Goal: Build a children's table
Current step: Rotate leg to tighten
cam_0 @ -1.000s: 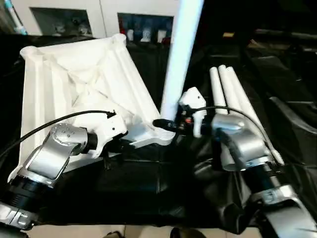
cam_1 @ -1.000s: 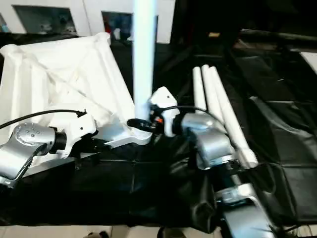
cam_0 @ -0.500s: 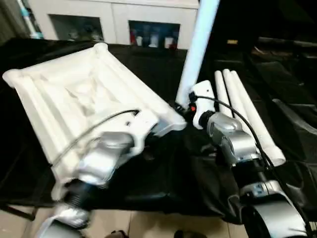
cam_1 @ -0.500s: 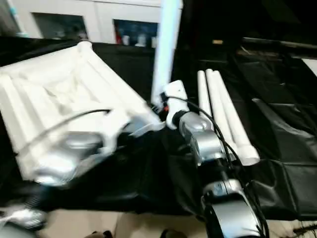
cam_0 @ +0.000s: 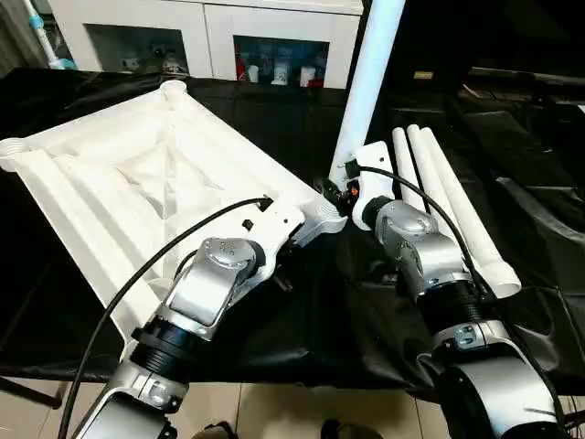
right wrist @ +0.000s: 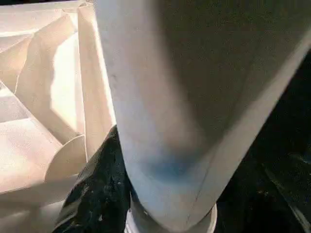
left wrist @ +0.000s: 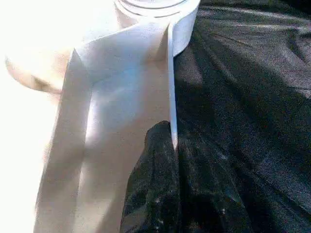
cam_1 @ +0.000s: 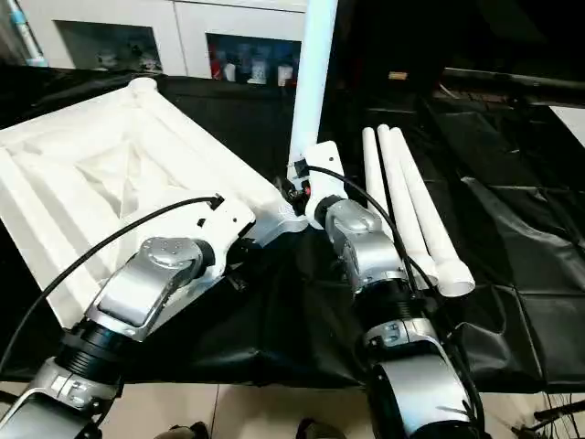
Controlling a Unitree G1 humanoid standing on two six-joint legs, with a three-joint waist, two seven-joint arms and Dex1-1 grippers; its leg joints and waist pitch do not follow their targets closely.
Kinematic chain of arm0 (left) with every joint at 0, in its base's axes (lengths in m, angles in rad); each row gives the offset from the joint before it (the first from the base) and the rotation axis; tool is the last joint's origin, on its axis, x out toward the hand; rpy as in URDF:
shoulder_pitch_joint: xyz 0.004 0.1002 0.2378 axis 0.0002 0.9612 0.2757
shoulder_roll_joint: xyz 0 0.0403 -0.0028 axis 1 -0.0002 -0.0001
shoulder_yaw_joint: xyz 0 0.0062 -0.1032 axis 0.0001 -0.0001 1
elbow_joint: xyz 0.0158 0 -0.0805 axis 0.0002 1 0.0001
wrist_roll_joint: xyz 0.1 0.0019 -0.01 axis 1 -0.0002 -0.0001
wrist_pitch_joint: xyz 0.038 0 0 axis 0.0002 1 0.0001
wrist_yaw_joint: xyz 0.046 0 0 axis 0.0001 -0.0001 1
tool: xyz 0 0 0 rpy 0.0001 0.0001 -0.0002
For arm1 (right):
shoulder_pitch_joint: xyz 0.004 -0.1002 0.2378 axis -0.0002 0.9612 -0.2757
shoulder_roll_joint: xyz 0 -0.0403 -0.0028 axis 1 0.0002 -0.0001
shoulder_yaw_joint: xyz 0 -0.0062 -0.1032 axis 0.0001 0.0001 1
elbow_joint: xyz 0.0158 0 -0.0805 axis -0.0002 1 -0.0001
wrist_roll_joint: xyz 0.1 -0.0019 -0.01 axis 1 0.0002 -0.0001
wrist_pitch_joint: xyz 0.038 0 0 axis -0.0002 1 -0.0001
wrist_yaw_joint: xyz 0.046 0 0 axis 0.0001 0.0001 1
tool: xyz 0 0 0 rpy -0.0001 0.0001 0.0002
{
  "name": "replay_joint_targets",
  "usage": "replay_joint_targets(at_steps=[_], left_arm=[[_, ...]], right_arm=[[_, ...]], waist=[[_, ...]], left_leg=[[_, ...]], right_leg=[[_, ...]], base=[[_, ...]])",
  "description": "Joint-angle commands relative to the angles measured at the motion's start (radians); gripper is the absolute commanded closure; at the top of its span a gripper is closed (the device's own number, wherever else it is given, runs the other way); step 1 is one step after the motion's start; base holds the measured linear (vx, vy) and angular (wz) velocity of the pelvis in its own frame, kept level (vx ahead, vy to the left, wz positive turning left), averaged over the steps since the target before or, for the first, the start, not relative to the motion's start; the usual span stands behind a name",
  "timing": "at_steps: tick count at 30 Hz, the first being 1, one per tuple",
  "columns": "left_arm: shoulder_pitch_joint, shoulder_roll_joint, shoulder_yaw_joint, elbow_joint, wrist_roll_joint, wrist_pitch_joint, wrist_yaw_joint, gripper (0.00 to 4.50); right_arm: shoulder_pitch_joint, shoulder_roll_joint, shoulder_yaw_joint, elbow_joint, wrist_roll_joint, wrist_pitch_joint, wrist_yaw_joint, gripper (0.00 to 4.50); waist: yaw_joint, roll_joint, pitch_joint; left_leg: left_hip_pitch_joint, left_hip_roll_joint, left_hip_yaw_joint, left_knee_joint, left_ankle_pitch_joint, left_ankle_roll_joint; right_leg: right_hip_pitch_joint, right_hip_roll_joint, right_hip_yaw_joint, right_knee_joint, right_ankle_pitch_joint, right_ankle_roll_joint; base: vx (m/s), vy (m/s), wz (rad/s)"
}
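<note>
The right claw (cam_0: 335, 187) is clamped on a long white leg (cam_0: 367, 82), low down near its bottom end. One black finger (right wrist: 97, 189) presses on the side of the leg. The leg stands almost straight up, leaning a little, and its bottom sits in a round corner hole (right wrist: 170, 224) of the tabletop (cam_0: 137, 183).

The left claw (cam_0: 285, 267) grips the edge of the tabletop close to that same corner — its black finger (left wrist: 153, 189) lies against a thin white rib. I cannot see its other finger, but the rib sits tight against this one, so it is holding on.

The tabletop is big, white and square. It lies upside down, so you can see its ribs and the crossing bars. It sits on a black cloth (cam_0: 302, 338) on the robot's left side, tipped a little.

Three more white legs (cam_0: 448, 210) lie side by side on the cloth, just right of the right arm — the leftmost lies a little apart.

Behind it all stands a white cabinet (cam_0: 210, 37) with small things on its shelves.
</note>
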Motion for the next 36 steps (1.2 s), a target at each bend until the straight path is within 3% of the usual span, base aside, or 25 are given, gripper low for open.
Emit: replay_joint_targets(at_steps=[1,2,3,4,6,8,9,13,17,19,21,22,23,24,25,27,28,30,31,33,35,36], left_arm=[[-0.017,-0.016,-0.031,0.015,-0.005,-0.034,-0.011,4.50],[-0.017,-0.014,-0.030,0.015,-0.006,-0.036,-0.012,4.50],[-0.017,-0.006,-0.030,0.014,-0.011,-0.043,-0.016,4.50],[-0.017,-0.002,-0.030,0.013,-0.013,-0.045,-0.017,4.50],[-0.016,0.003,-0.029,0.011,-0.014,-0.047,-0.020,4.50],[-0.015,0.010,-0.027,0.009,-0.013,-0.055,-0.024,4.50],[-0.015,0.015,-0.026,0.007,-0.013,-0.066,-0.028,4.50],[-0.013,0.042,-0.025,-0.009,-0.012,-0.097,-0.059,4.50],[-0.010,0.064,-0.027,-0.024,-0.018,-0.119,-0.086,4.50],[-0.007,0.085,-0.030,-0.036,-0.021,-0.130,-0.105,4.50],[0.000,0.112,-0.033,-0.051,-0.025,-0.141,-0.130,4.50],[0.005,0.123,-0.033,-0.055,-0.029,-0.156,-0.146,4.50],[0.010,0.135,-0.032,-0.062,-0.035,-0.167,-0.162,4.50],[0.020,0.157,-0.033,-0.068,-0.036,-0.197,-0.184,4.50],[0.023,0.161,-0.032,-0.071,-0.038,-0.200,-0.190,4.50],[0.038,0.181,-0.027,-0.083,-0.051,-0.218,-0.221,4.50],[0.054,0.206,-0.023,-0.090,-0.066,-0.266,-0.263,4.50],[0.065,0.224,-0.016,-0.093,-0.075,-0.301,-0.286,4.50],[0.069,0.232,-0.014,-0.095,-0.079,-0.322,-0.298,4.50],[0.092,0.268,-0.006,-0.116,-0.116,-0.379,-0.372,4.50],[0.110,0.301,-0.002,-0.130,-0.136,-0.408,-0.423,4.50],[0.112,0.307,-0.001,-0.130,-0.136,-0.409,-0.426,4.50]], right_arm=[[0.093,0.071,0.068,0.160,0.008,0.079,0.047,2.64],[0.093,0.072,0.065,0.158,0.011,0.078,0.046,2.64],[0.088,0.074,0.044,0.150,0.028,0.070,0.050,2.08],[0.086,0.074,0.038,0.149,0.030,0.067,0.046,2.08],[0.082,0.072,0.030,0.144,0.029,0.065,0.043,1.92],[0.078,0.067,0.025,0.128,0.031,0.065,0.051,1.76],[0.076,0.064,0.021,0.118,0.033,0.066,0.058,1.57],[0.081,0.044,0.026,0.040,0.045,0.074,0.098,1.25],[0.089,0.028,0.035,-0.012,0.049,0.078,0.133,0.92],[0.098,0.013,0.044,-0.058,0.055,0.086,0.166,0.79],[0.110,-0.010,0.058,-0.116,0.062,0.102,0.201,0.54],[0.116,-0.022,0.065,-0.140,0.060,0.107,0.214,0.54],[0.122,-0.036,0.072,-0.169,0.056,0.112,0.228,0.51],[0.133,-0.060,0.084,-0.215,0.054,0.126,0.256,0.30],[0.136,-0.066,0.087,-0.225,0.054,0.128,0.262,0.30],[0.146,-0.091,0.097,-0.267,0.054,0.137,0.287,0.30],[0.159,-0.121,0.107,-0.311,0.063,0.144,0.328,0.30],[0.170,-0.145,0.115,-0.341,0.068,0.143,0.363,0.30],[0.176,-0.155,0.119,-0.356,0.070,0.143,0.380,0.30],[0.199,-0.183,0.124,-0.406,0.090,0.156,0.425,0.30],[0.217,-0.204,0.130,-0.442,0.104,0.164,0.459,0.30],[0.220,-0.208,0.132,-0.448,0.105,0.166,0.464,0.30]], waist=[[-0.002,0.007,-0.002],[-0.001,0.006,-0.004],[0.001,0.007,-0.008],[0.002,0.009,-0.008],[0.003,0.011,-0.004],[0.001,0.003,-0.007],[0.004,0.006,-0.009],[0.008,0.007,-0.002],[0.011,0.012,-0.005],[0.011,0.012,-0.002],[0.012,0.011,-0.005],[0.013,0.013,-0.013],[0.014,0.012,-0.013],[0.012,0.012,-0.009],[0.012,0.011,-0.012],[0.013,0.009,-0.015],[0.014,0.010,-0.020],[0.013,0.010,-0.030],[0.013,0.009,-0.033],[0.016,0.005,-0.044],[0.017,0.008,-0.049],[0.018,0.009,-0.049]], left_leg=[[0.008,0.052,-0.042,-0.087,-0.544,0.016],[0.005,0.053,-0.041,-0.087,-0.524,0.020],[0.000,0.055,-0.038,-0.087,-0.488,0.024],[-0.002,0.058,-0.033,-0.087,-0.460,0.024],[-0.003,0.059,-0.028,-0.088,-0.461,0.020],[-0.010,0.057,-0.027,-0.087,-0.430,0.025],[-0.016,0.059,-0.024,-0.085,-0.372,0.036],[-0.011,0.059,-0.018,-0.081,-0.362,0.047],[-0.016,0.062,-0.012,-0.078,-0.261,0.061],[-0.015,0.062,-0.013,-0.081,-0.313,0.052],[-0.017,0.062,-0.014,-0.080,-0.293,0.050],[-0.014,0.064,-0.009,-0.074,-0.238,0.057],[-0.020,0.063,-0.007,-0.071,-0.189,0.075],[-0.024,0.062,-0.004,-0.074,-0.230,0.082],[-0.020,0.062,-0.002,-0.071,-0.261,0.075],[-0.022,0.060,0.001,-0.067,-0.235,0.076],[-0.024,0.059,0.002,-0.062,-0.174,0.086],[-0.030,0.053,0.009,-0.043,-0.009,0.127],[-0.029,0.050,0.011,-0.037,0.026,0.141],[-0.035,0.039,0.016,-0.017,0.118,0.184],[-0.041,0.038,0.017,-0.011,0.183,0.216],[-0.042,0.040,0.016,-0.010,0.183,0.219]], right_leg=[[-0.025,-0.068,0.035,-0.102,-0.632,-0.046],[-0.023,-0.069,0.036,-0.100,-0.615,-0.050],[-0.020,-0.069,0.039,-0.095,-0.566,-0.061],[-0.020,-0.066,0.040,-0.091,-0.504,-0.078],[-0.021,-0.064,0.038,-0.090,-0.465,-0.101],[-0.011,-0.064,0.037,-0.081,-0.437,-0.116],[-0.005,-0.067,0.040,-0.077,-0.392,-0.127],[-0.011,-0.070,0.041,-0.084,-0.449,-0.131],[-0.001,-0.067,0.041,-0.072,-0.326,-0.160],[-0.003,-0.069,0.038,-0.076,-0.400,-0.158],[0.000,-0.068,0.039,-0.073,-0.379,-0.153],[0.001,-0.063,0.040,-0.065,-0.285,-0.162],[0.005,-0.059,0.036,-0.058,-0.194,-0.183],[0.000,-0.057,0.033,-0.061,-0.235,-0.188],[-0.003,-0.061,0.036,-0.066,-0.294,-0.181],[-0.002,-0.061,0.037,-0.063,-0.278,-0.180],[0.003,-0.057,0.035,-0.054,-0.199,-0.190],[0.015,-0.048,0.033,-0.024,0.071,-0.238],[0.018,-0.044,0.033,-0.017,0.144,-0.252],[0.029,-0.038,0.038,0.013,0.407,-0.284],[0.032,-0.031,0.035,0.030,0.570,-0.297],[0.032,-0.031,0.033,0.033,0.588,-0.299]], base=[[0.000,0.000,0.00],[0.000,0.000,0.00],[0.000,0.000,0.00],[0.000,0.000,0.00],[0.000,0.000,0.00],[0.000,0.000,0.00],[0.000,0.000,0.00],[0.000,0.000,0.00],[0.000,0.000,0.00],[0.000,0.000,0.00],[0.000,0.000,0.00],[0.000,0.000,0.00],[0.000,0.000,0.00],[0.000,0.000,0.00],[0.000,0.000,0.00],[0.066,-0.022,0.02],[0.073,-0.023,0.02],[0.071,-0.012,-0.03],[0.065,-0.009,-0.04],[0.000,0.000,0.00],[0.000,0.000,0.00],[0.000,0.000,0.00]])
